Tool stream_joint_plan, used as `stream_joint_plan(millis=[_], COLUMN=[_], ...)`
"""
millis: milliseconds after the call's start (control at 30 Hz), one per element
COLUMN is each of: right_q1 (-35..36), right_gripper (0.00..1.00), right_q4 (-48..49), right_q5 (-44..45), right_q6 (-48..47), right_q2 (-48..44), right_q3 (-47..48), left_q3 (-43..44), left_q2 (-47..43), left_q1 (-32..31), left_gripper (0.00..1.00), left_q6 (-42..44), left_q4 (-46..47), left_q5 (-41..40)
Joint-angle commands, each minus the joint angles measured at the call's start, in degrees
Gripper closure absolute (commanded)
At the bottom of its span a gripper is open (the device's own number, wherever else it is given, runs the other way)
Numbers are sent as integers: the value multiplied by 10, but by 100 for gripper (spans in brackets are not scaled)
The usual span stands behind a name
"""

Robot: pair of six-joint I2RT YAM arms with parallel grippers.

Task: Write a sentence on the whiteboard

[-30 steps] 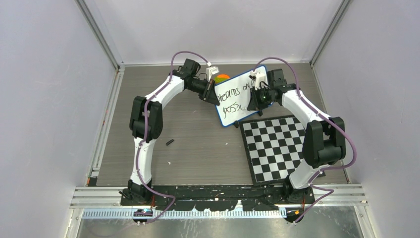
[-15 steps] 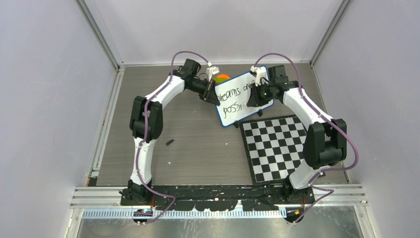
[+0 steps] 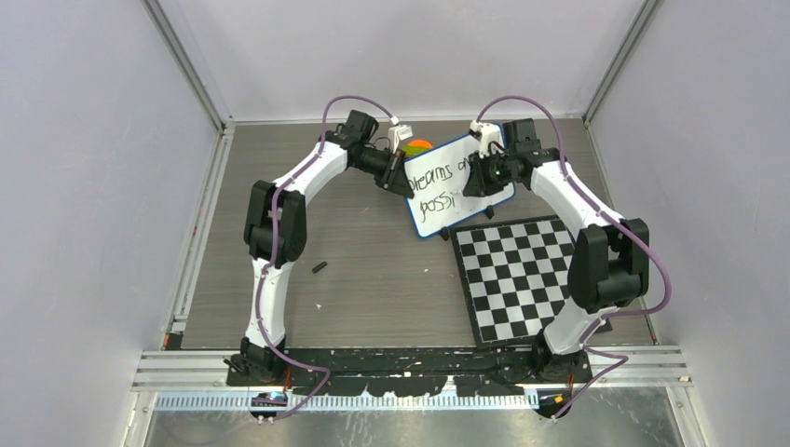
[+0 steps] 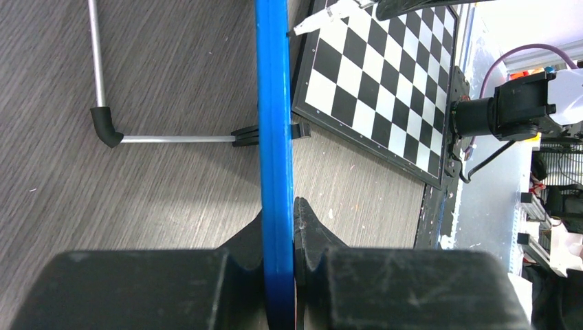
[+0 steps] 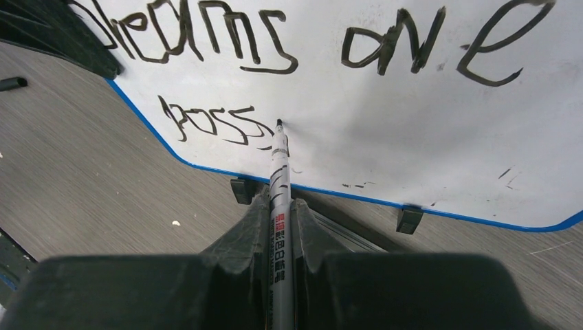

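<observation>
Standing whiteboard [image 4: 273,103] edge-on inside left end effector [image 4: 278,220].

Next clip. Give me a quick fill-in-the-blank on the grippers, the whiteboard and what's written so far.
1. The left gripper is clamped on the whiteboard's ____ rim.
2. The right gripper holds a ____, its tip on the whiteboard.
3. The sentence begins with the word ____.
4. A ____ board lies flat beside the whiteboard.

Missing words: blue; marker; Dreams; checkered
</observation>
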Motion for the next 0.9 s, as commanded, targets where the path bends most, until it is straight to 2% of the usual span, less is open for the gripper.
stream_joint_plan(millis=[0, 500, 867], right_q1=[-1, -15, -17], right_gripper=[100, 100, 100], right_q4=[15, 6, 21], right_q5=[10, -2, -1], right_q6=[-6, -7, 2], right_q2=[9, -45, -7], right_q3=[17, 18, 38], left_q3=[14, 15, 14], left_q2=[10, 11, 12], left_q1=[-10, -10, -10], left_gripper=[100, 100, 100], left_q6=[19, 16, 10], left_q4=[-25, -25, -19], left_q5=[-8, -5, -2])
